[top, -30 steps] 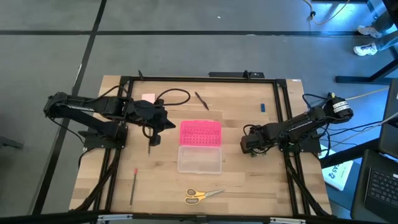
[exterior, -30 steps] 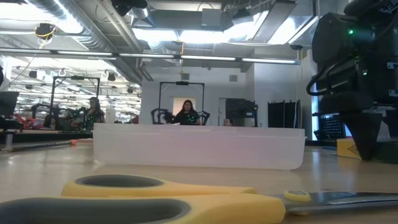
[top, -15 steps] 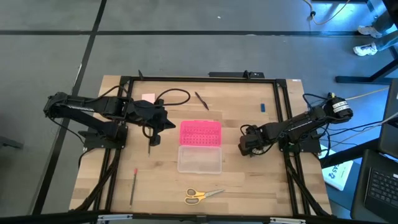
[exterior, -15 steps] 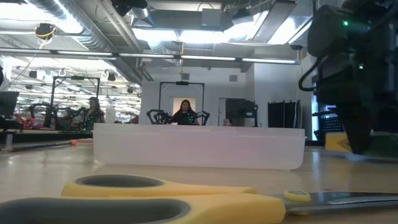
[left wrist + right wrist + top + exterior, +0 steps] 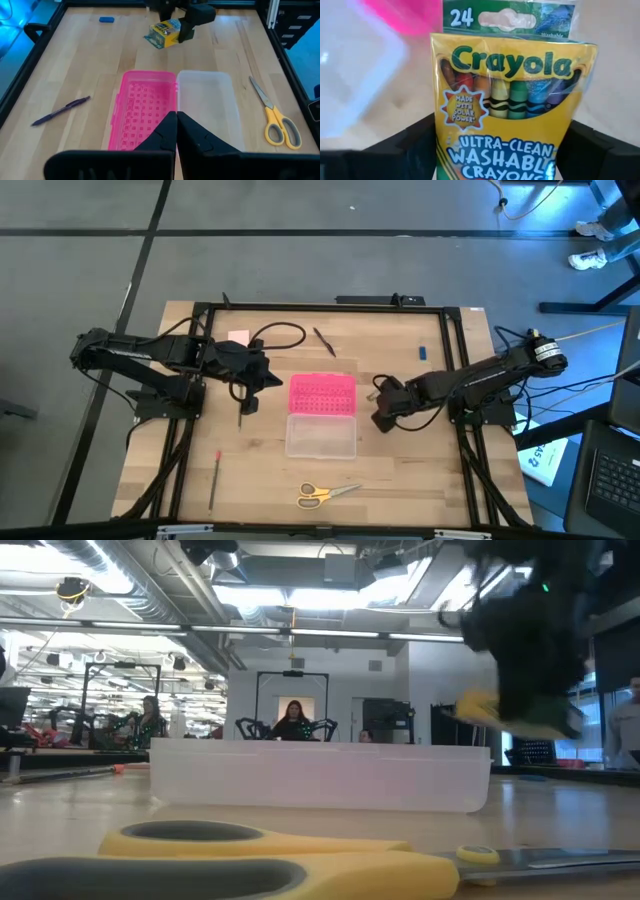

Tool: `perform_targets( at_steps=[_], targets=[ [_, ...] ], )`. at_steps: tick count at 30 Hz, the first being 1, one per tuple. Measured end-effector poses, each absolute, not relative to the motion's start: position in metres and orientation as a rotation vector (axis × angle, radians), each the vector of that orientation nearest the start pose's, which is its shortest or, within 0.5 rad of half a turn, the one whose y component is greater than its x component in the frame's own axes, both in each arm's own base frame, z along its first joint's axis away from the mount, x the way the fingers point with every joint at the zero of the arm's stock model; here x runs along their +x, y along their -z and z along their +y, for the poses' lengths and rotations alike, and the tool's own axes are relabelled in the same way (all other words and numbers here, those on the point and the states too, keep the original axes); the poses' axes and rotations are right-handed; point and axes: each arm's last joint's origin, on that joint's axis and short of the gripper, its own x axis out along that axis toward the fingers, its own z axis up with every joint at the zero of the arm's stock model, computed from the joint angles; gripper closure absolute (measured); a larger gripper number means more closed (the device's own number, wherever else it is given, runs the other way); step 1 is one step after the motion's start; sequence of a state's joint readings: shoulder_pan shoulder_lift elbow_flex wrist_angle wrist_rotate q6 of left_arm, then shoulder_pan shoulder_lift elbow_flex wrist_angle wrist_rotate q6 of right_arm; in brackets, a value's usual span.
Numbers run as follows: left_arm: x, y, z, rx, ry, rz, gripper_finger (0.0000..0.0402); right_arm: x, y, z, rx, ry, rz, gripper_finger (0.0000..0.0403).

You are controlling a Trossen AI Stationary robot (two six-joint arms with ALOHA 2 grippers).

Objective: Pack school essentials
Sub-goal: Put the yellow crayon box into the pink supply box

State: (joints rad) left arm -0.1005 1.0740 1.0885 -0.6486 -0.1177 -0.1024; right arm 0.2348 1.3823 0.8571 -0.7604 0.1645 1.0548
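My right gripper (image 5: 383, 412) is shut on the yellow-green crayon box (image 5: 510, 110), just right of the open case, and shows in the low view (image 5: 520, 690) above the table. The case's pink lid (image 5: 322, 394) and clear tray (image 5: 321, 436) lie flat at mid-table. My left gripper (image 5: 176, 131) is shut and holds nothing, hovering left of the lid (image 5: 264, 376). The yellow-handled scissors (image 5: 325, 493), red pencil (image 5: 215, 470), another pencil (image 5: 240, 414), dark pen (image 5: 324, 341), pink pad (image 5: 238, 337) and blue piece (image 5: 423, 352) lie on the table. My right gripper pinches the crayon box between its two fingers (image 5: 415, 145), one on each narrow side of the box's lower part (image 5: 445, 150). In the low view the box (image 5: 482, 710) is lifted clear of the table and tilted.
My left arm's black cable loop (image 5: 281, 334) arches above the table, beside the pad. Black frame rails (image 5: 455, 360) run along the table's sides. Bare wood lies between the tray and the scissors (image 5: 276, 119). People sit in the room beyond the table (image 5: 297, 718).
My right gripper has moved toward the table's left, toward the open case, carrying the crayon box. The box, which was down at the table top, is now lifted clear and tilted. My left arm has kept still.
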Motion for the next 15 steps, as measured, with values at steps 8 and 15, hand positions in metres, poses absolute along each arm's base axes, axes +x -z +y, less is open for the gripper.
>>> perform_targets(
  at_steps=[8,15],
  targets=[
    [0.216,-0.343,-0.019,-0.029,-0.046,0.617,0.0401,0.265,-0.242,0.055,0.411,0.411,0.909,0.0088],
    [0.215,-0.342,-0.026,-0.042,-0.016,0.625,0.0401,0.301,-0.231,0.065,0.261,0.192,0.795,0.0088]
  ],
)
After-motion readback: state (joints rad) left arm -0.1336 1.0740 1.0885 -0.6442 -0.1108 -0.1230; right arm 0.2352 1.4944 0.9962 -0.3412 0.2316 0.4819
